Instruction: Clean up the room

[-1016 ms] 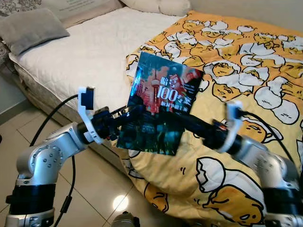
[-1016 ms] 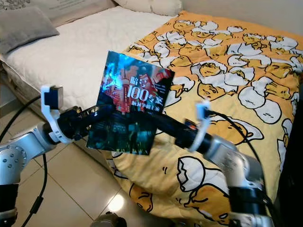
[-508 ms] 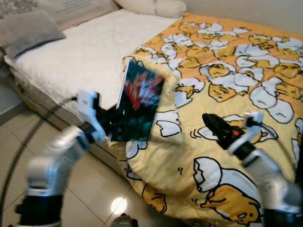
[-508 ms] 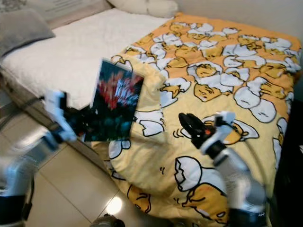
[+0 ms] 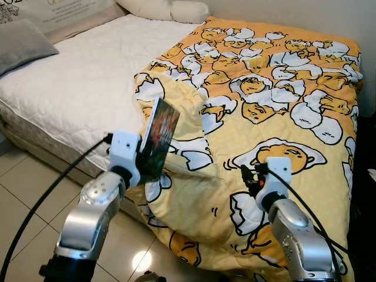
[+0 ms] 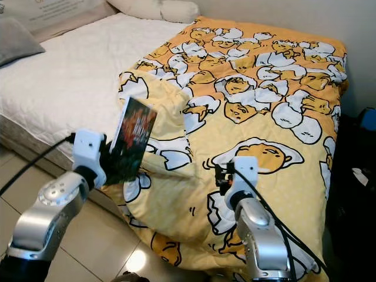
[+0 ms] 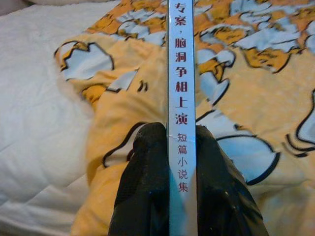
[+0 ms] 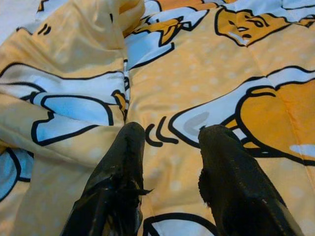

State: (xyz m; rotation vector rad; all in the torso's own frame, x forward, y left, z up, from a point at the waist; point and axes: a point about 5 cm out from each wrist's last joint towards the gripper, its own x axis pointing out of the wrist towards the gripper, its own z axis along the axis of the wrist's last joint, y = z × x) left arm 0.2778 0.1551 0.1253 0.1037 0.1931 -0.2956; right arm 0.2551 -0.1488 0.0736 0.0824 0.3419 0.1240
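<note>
My left gripper (image 7: pixel 181 162) is clamped on the book (image 5: pixel 158 138), one black finger (image 7: pixel 142 182) pressed to each cover, and holds it upright just beyond the wrist, spine toward the wrist camera. The left arm is bent at the elbow and raised, so the book stands over the folded-back edge of the yellow egg-print duvet (image 5: pixel 282 111), with the bare white mattress (image 5: pixel 82 76) off to the gripper's left.

My right gripper (image 8: pixel 167 162) holds nothing: its two fingers are spread apart with a clear gap, hovering just above the duvet's printed surface. That arm is drawn in, its forearm pointing forward over the near part of the bed.

From the head camera I see the book almost edge-on, so its cover art is a dark, reddish smear I cannot read. The wrist view gives only the spine with red Chinese characters, cut off at the top. The right gripper's fingers are visible beside its white wrist mount (image 5: pixel 276 170) in the head view.

A second ago both grippers held the book between them, its cover facing me. Since then the right one has let go and pulled back, and the left has turned the book side-on. The camera has also shifted, taking in more of the bed.
</note>
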